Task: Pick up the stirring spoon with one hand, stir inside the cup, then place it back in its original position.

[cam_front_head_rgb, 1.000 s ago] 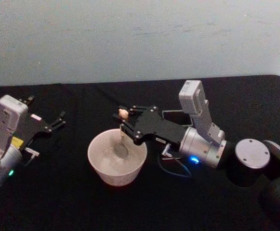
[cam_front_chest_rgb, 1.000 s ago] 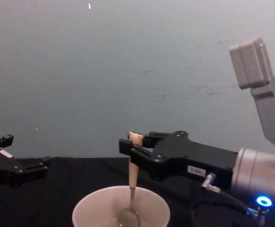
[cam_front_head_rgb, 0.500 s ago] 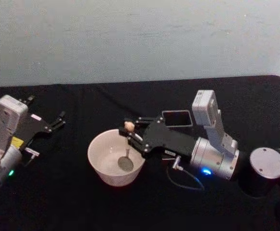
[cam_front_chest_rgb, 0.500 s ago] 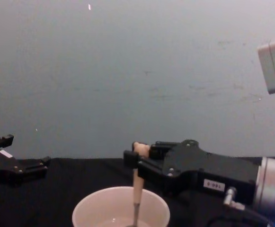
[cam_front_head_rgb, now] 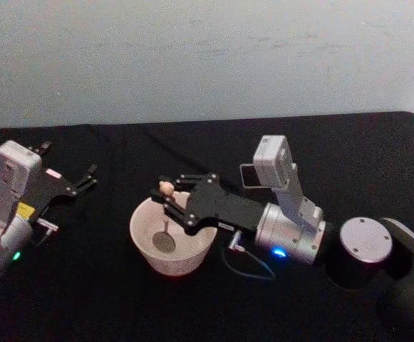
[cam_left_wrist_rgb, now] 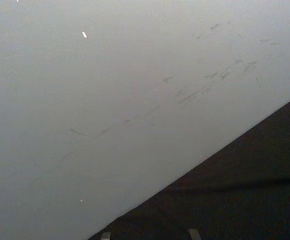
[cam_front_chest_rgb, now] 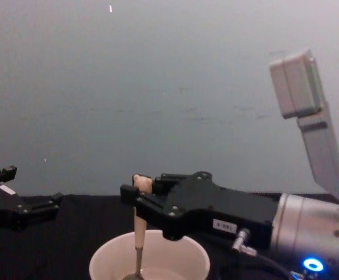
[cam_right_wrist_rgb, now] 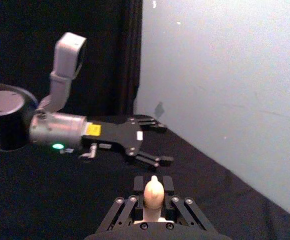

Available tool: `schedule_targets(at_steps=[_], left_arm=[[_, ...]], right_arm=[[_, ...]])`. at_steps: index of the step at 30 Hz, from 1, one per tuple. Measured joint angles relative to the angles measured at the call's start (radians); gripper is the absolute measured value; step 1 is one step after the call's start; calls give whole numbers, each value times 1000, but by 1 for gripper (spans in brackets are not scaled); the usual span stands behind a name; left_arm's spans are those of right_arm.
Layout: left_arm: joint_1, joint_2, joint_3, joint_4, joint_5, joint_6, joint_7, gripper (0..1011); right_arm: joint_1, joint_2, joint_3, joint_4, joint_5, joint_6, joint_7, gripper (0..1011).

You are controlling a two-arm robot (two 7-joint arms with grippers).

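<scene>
Mid-stir, I'd say: right gripper pinches the spoon, scoop down in the cup. Next, lift it over into the grey holder. Left gripper idles, fingers spread.

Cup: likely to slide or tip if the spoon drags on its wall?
Probably slides, not tips: the cup looks wide and low. Likely light, so the stirring spoon in the right gripper might nudge it.

Dim, even light; no hard shadows cast on the pale grey wall. Black table cloth rendered featureless below the right gripper fingers; between them, the beige bear-headed stirring spoon is lit.
</scene>
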Motion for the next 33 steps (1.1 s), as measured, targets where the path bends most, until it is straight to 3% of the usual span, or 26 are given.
schedule_targets(at_steps=[8,22,33], left_arm=[[0,0,0,0,0,0,0,1001],[0,0,0,0,0,0,0,1001],[0,0,0,0,0,0,0,1001]], right_arm=[[38,-33,18,62,-14,-13,-28,214],[42,-37,37,81,-25,-16,-33,213],[8,8,62,34,-14,-4,-23,213]])
